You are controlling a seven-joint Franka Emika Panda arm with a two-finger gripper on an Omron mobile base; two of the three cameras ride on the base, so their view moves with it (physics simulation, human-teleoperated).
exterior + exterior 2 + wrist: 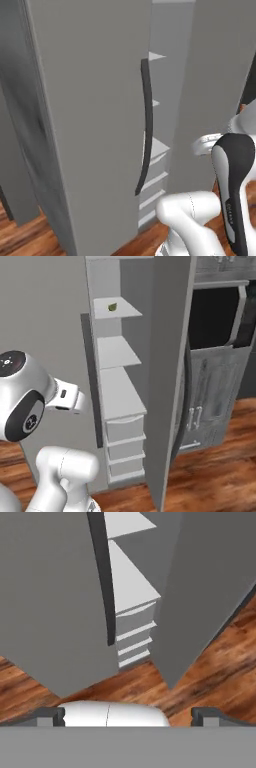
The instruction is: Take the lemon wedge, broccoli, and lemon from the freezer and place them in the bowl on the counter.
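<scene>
The freezer stands in front of me with only the right light-grey door open and a dark curved handle on the left door. Pale inner shelves and drawers show through the gap. A small green clump, the broccoli, lies on the top shelf. My gripper is open, its fingertips wide apart with nothing between them; it hangs low before the gap and looks down at the drawers and the floor. The lemon, the lemon wedge, the bowl and the counter are out of view.
The right freezer door juts toward me, edge on. Behind it to the right are a dark oven opening and grey cabinet fronts. Wood floor runs under the doors.
</scene>
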